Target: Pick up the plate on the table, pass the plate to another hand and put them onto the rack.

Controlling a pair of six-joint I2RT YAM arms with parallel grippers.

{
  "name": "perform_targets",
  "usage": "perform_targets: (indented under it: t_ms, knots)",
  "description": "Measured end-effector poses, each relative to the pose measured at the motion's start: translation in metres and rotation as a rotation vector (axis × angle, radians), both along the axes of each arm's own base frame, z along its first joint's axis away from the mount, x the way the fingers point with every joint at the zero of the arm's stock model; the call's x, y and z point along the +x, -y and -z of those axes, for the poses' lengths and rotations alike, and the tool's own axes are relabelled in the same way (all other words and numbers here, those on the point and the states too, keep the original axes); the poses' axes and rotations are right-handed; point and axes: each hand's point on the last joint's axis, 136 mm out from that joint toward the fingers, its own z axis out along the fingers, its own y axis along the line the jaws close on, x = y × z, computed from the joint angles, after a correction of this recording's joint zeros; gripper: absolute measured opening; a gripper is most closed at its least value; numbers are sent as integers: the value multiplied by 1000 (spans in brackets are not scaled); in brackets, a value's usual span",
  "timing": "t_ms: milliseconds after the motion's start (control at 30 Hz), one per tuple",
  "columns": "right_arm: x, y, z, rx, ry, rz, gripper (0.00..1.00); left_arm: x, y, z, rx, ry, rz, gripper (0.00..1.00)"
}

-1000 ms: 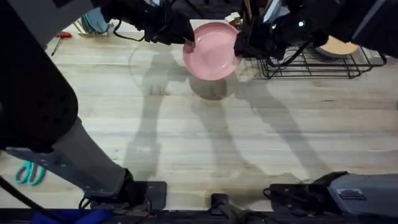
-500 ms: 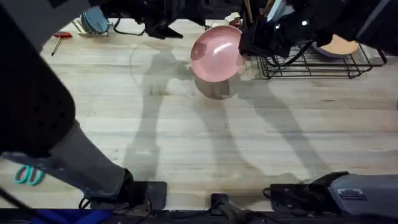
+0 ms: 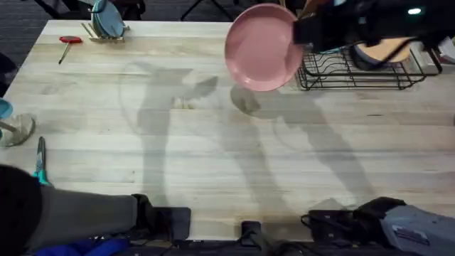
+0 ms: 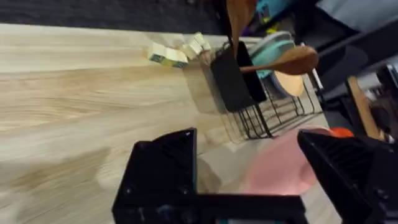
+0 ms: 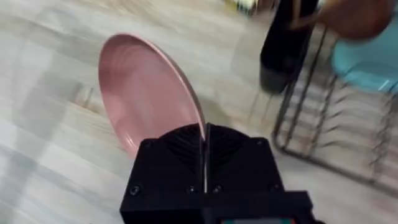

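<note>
The overhead camera looks down and forward over the pale wood-plank worktop [image 3: 213,142]. Both wrist cameras sit close behind their own fingers, sharing the black wire rack [image 4: 264,115] beyond them.

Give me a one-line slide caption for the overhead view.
Right tool holds the pink plate by its rim, lifted above the table, next to the black wire rack.

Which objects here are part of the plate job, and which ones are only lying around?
Part of the job:
- pink plate, gripped at its rim by the right gripper
- black wire rack
- table
- left gripper, open

Lying around:
- red screwdriver
- teal scissors
- small wooden rack with blue plates
- wooden spoon
</note>
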Motion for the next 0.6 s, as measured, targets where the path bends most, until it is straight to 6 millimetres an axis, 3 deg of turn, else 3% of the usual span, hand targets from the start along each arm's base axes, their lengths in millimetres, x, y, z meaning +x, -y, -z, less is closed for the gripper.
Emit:
perform_targets:
  t_ms: [200,400,600]
  knots:
    - [-18,16,-43,-124,190,-102,28,-5,-21,-5,1,-3,-52,995]
    - [-21,58,-67,-220,285,-28,28,-15,-30,15,69,-72,-78,995]
    - [-18,106,-76,-326,318,57,28,-19,-43,31,249,-91,-132,995]
